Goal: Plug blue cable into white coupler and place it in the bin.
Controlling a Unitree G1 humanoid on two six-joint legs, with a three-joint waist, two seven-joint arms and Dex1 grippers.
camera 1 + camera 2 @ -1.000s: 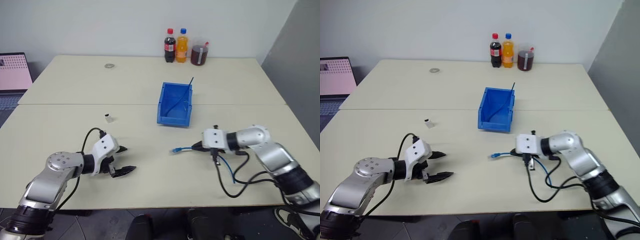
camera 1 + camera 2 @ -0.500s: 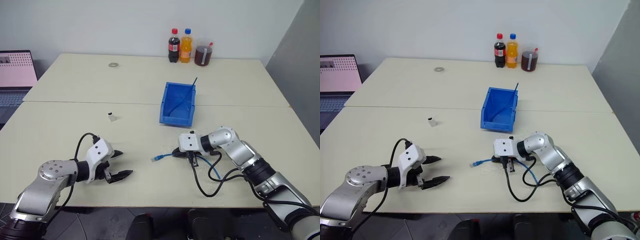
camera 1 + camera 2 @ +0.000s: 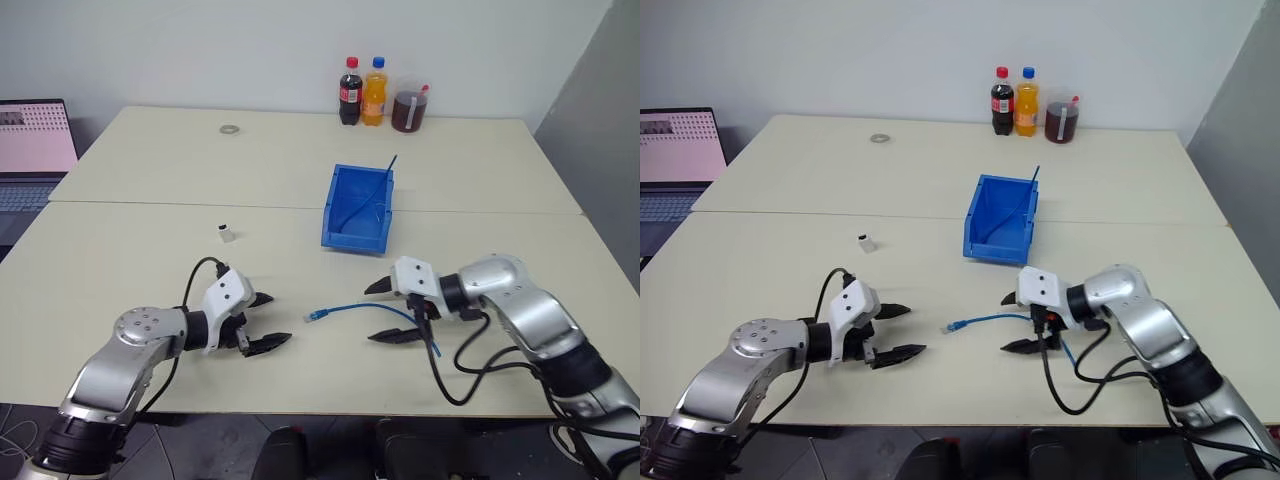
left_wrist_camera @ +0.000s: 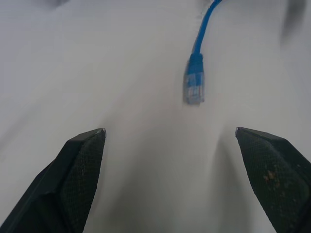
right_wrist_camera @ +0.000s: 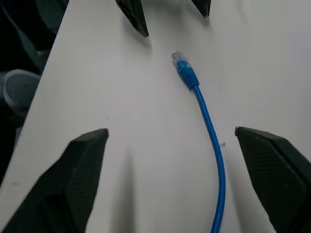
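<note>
Two tools face each other across the near part of your bench (image 3: 120, 280), and both stand with their black fingers spread wide and nothing between them. Your right tool (image 3: 392, 310) straddles the blue cable (image 3: 355, 306), which lies loose on the bench surface, running out between its fingers toward the left arm. The cable's long axis lies roughly crosswise, with the pale clear plug at the end nearest your left tool (image 3: 262, 320); the other end trails back under the right wrist among the black arm wires. So the plug sits between the two tools, near the left one's tips and a little farther from the right. The white coupler (image 3: 225, 235), a tiny boxy block, stands well apart, farther back on the left, and your left arm is the closer one to it. Behind the cable sits the blue bin (image 3: 357, 210), hard plastic with sloped walls, a stiff thin blue cord leaning inside. The cable is limp, so I judge a grip just behind the plug will steer it best.
</note>
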